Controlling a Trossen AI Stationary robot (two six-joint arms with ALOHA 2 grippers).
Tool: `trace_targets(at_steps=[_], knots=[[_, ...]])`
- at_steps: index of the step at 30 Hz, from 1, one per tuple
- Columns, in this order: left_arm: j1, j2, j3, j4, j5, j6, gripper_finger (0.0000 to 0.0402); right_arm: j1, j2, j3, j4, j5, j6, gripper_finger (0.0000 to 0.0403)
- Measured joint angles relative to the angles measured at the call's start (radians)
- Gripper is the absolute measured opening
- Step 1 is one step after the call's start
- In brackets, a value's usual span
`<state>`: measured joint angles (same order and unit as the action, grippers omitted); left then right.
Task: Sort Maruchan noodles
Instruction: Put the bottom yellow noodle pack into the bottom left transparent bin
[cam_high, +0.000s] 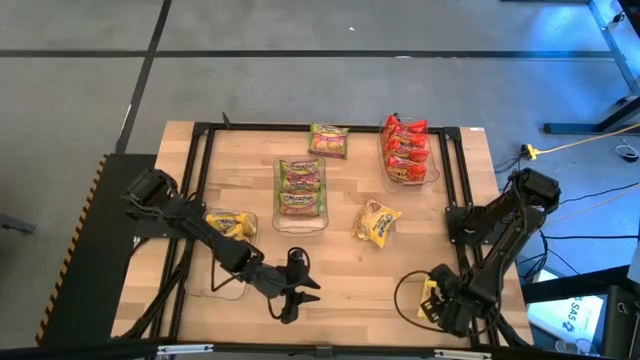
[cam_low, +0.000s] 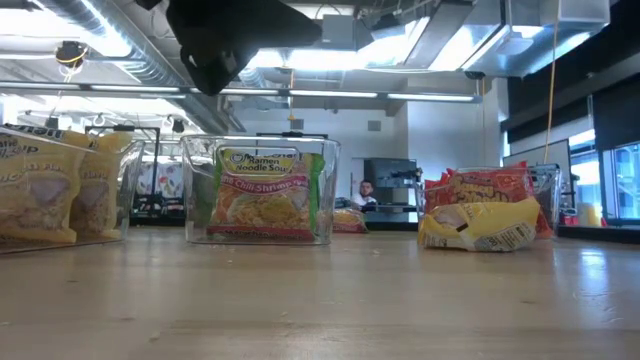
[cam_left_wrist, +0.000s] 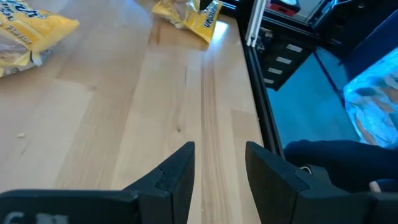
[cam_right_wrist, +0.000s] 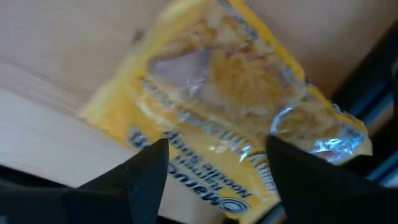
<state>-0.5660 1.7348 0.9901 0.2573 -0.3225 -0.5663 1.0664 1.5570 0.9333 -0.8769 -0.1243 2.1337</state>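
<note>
Hovering over a yellow Maruchan packet (cam_right_wrist: 217, 118) at the table's five o'clock corner, the right gripper (cam_right_wrist: 214, 163) had its fingers spread and empty. The left gripper (cam_left_wrist: 219, 168) waited open near six o'clock. The next move probably called for lowering, closing, then carrying toward the yellow bin (cam_high: 228, 212) at nine o'clock.

We see a light wooden table (cam_high: 340, 270) with a black frame; on it stand clear bins, one with green packets (cam_high: 300, 186), one with red packets (cam_high: 407, 151), one with yellow packets (cam_high: 230, 224); loose on the wood lie a green packet (cam_high: 328, 140) and a yellow packet (cam_high: 377, 222); another yellow packet (cam_high: 428, 298) lies at the near right edge.
</note>
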Motion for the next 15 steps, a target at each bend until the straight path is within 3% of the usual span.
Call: trace_targets(at_steps=[3,8,15], knots=[[0.0,0.0,0.0,0.0,0.0,0.0,0.0135,0.0,-0.001,-0.031,0.044,-0.052,0.036,0.0253],[0.0,0.0,0.0,0.0,-0.001,0.0,0.0135,-0.022,-0.002,-0.045,0.043,-0.025,0.003,0.0253],[0.001,0.0,0.0,-0.001,-0.01,0.001,0.0135,-0.055,0.021,-0.043,0.081,0.098,-0.428,0.0253]])
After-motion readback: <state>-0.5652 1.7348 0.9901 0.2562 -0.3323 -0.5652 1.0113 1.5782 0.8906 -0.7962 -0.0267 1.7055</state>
